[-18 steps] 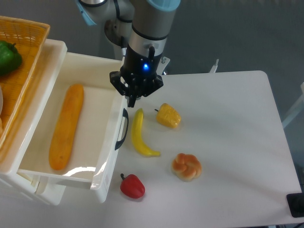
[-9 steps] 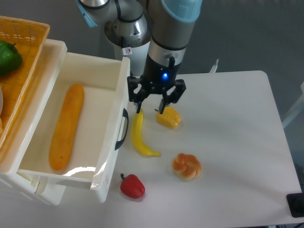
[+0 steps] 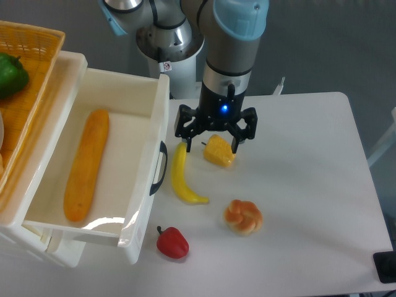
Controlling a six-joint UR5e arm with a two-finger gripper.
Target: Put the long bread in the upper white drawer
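The long bread [image 3: 87, 162] lies lengthwise on the floor of the upper white drawer [image 3: 143, 204], which is pulled open at the left with its black handle [image 3: 162, 168] facing the table. My gripper [image 3: 213, 146] is open and empty. It hangs over the table to the right of the drawer, above a yellow bell pepper [image 3: 219, 151], well apart from the bread.
A yellow banana [image 3: 182, 176] lies just right of the drawer handle. A round knotted bun [image 3: 243, 216] and a red pepper [image 3: 172, 242] sit nearer the front. An orange woven basket [image 3: 38, 68] with a green pepper [image 3: 11, 73] stands at the far left.
My gripper has moved right, from the drawer's right rim to above the yellow bell pepper, and its fingers have spread open. The bread has stayed still in the drawer.
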